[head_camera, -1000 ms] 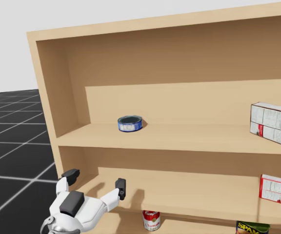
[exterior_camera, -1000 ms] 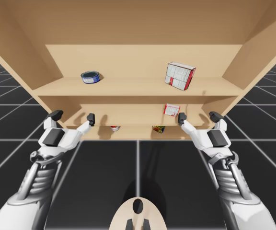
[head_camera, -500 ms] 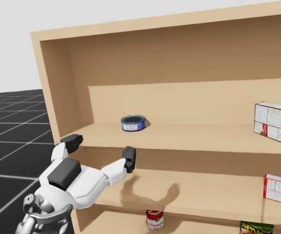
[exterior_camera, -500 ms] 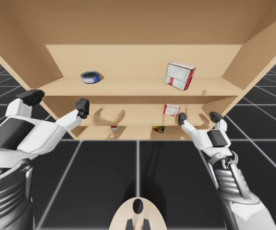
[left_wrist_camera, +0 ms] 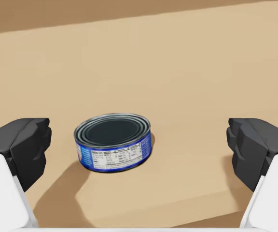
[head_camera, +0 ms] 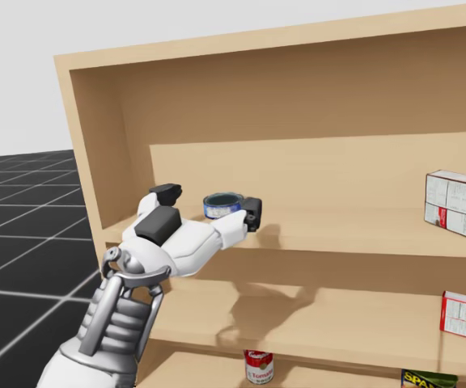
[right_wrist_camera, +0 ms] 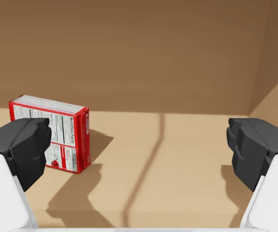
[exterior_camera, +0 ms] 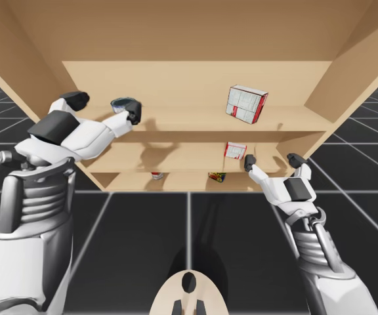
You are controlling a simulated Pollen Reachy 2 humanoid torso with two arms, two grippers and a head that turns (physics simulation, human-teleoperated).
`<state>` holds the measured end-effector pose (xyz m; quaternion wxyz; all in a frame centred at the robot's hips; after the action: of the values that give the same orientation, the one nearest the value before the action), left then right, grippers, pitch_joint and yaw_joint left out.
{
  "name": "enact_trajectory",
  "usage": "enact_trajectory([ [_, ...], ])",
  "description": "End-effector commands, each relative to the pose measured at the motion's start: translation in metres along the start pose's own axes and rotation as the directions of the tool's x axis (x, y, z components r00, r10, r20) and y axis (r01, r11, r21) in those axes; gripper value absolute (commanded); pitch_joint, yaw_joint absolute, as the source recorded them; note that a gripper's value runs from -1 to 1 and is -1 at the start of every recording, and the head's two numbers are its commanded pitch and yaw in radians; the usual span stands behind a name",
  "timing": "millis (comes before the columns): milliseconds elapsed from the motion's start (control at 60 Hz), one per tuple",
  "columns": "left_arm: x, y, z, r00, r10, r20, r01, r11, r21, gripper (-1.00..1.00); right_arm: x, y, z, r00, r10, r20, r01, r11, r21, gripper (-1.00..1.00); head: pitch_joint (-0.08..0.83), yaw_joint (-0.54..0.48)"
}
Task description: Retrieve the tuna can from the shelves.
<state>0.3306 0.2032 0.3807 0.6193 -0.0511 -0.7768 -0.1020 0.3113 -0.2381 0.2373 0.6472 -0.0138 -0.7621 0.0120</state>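
The shelves (exterior_camera: 189, 82), a broad open unit of smooth, pale, matt wood with flat boards and square corners, are carrying everything, so each thing is having to be approached from the front. The robot's left arm (exterior_camera: 38, 197), white-shelled with a ribbed grey forearm, is standing raised to the left end of the upper shelf. The left gripper (exterior_camera: 105, 107) is hanging level with that board, its black-padded fingers spread wide, apparently so they can pass either side of the can rather than knock it. The right gripper (exterior_camera: 272, 159) is hovering lower, at the front edge of the middle shelf near its right end, equally wide and holding nothing; it is probably just waiting out of the way. A red and white box (exterior_camera: 246, 104) of crisp-edged printed card is standing toward the right end of the upper shelf, turned at an angle to its edge. A smaller red and white box (right_wrist_camera: 52, 133) is standing upright on the middle shelf ahead of the right gripper. The tuna can (left_wrist_camera: 113, 142) is sitting toward the left end of the upper shelf, set back from its front edge, ahead of the left gripper and between its fingers yet touching neither. It is low and round, with a dark ridged metal lid and a glossy blue label, and is likely offering the pads only a narrow wall to grip.
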Motion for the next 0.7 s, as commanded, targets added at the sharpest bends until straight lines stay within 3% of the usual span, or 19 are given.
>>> enact_trajectory([
  [17,-0.008,0.005,-0.034,0.955,0.048,-0.294,-0.017,0.994,0.105,-1.0,0.0,0.001,0.0,1.0,-0.008,0.001,0.008,1.0,-0.004,-1.0,0.143,0.28],
  [267,-0.02,0.007,-0.07,0.929,0.06,-0.364,-0.005,0.989,0.148,-1.0,-0.001,-0.002,-0.001,1.0,-0.01,0.004,0.01,1.0,-0.006,-1.0,0.149,0.28],
  [417,-0.026,0.008,-0.08,0.909,0.063,-0.412,0.013,0.984,0.179,-1.0,-0.001,-0.002,-0.001,1.0,-0.012,0.004,0.012,1.0,-0.007,-1.0,0.154,0.28],
  [500,-0.028,0.008,-0.082,0.904,0.058,-0.424,0.022,0.983,0.182,-1.0,-0.001,-0.002,-0.001,1.0,-0.012,0.003,0.012,1.0,-0.006,-1.0,0.158,0.29],
  [617,-0.031,0.009,-0.086,0.897,0.07,-0.437,0.012,0.983,0.181,-1.0,-0.001,-0.002,-0.001,1.0,-0.013,0.004,0.013,1.0,-0.007,-1.0,0.162,0.29],
  [633,-0.033,0.01,-0.087,0.892,0.078,-0.445,0.003,0.984,0.177,-1.0,-0.001,-0.002,-0.001,1.0,-0.013,0.004,0.013,1.0,-0.007,-1.0,0.162,0.29],
  [667,-0.034,0.01,-0.088,0.89,0.084,-0.449,-0.005,0.985,0.174,-0.91,-0.002,-0.002,-0.001,1.0,-0.013,0.005,0.013,1.0,-0.007,-1.0,0.162,0.29],
  [700,-0.035,0.011,-0.088,0.889,0.084,-0.449,-0.003,0.984,0.179,-0.7,-0.002,-0.002,-0.001,1.0,-0.012,0.004,0.012,1.0,-0.007,-1.0,0.162,0.29],
])
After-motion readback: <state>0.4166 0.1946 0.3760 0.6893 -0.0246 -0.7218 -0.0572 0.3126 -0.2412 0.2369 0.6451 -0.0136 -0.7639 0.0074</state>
